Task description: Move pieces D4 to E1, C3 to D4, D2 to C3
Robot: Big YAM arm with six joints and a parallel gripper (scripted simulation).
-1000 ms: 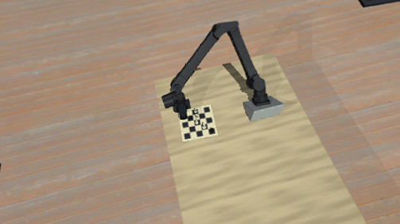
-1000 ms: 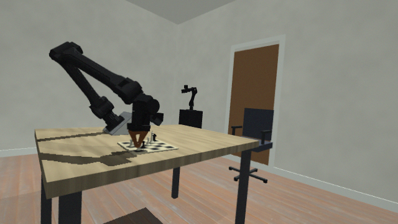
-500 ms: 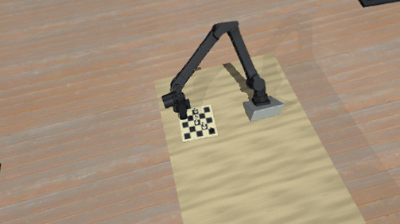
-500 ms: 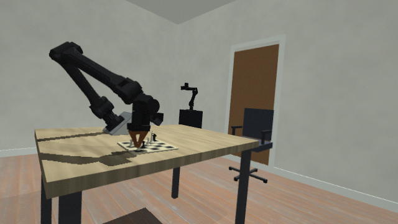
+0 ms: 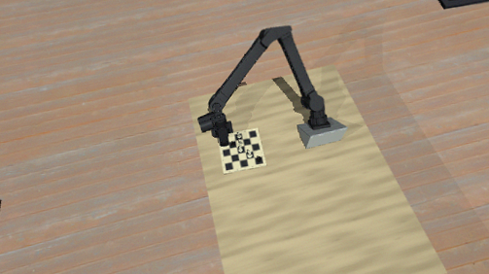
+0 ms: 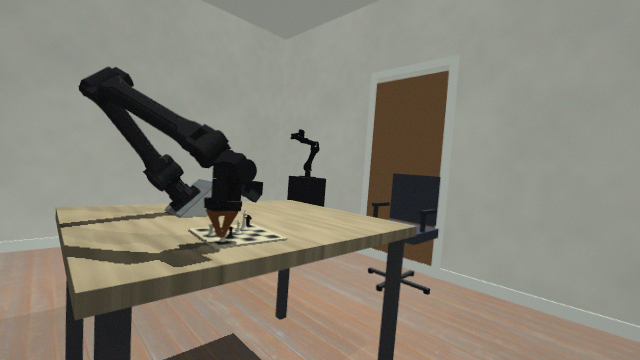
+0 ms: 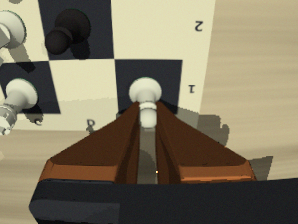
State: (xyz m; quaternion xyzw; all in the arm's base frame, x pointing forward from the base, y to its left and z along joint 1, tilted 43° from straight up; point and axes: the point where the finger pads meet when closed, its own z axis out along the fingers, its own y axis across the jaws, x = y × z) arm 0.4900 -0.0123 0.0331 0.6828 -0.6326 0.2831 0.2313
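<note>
My gripper point(image 6: 222, 235) point(image 7: 147, 111) is shut on a white pawn point(image 7: 145, 90), which stands upright with its base over the dark square E1 of the chessboard point(image 5: 254, 167) point(image 7: 200, 60). I cannot tell whether its base touches the board. A black pawn point(image 7: 70, 27) point(image 5: 232, 144) is on D2, close to my fingers. A white piece point(image 5: 240, 148) stands on C3. D4 point(image 5: 235, 158) is bare. In the top view the gripper hides the E1 corner.
White pieces stand on C1 point(image 7: 20, 95), C2 point(image 7: 11, 30) and B4 point(image 5: 249, 154). A black piece point(image 5: 258, 159) is on A5. The board lies near the edge of the wooden table point(image 5: 317, 224) point(image 6: 125, 280). The arm's grey base point(image 5: 325, 135) is beyond the board's column A side.
</note>
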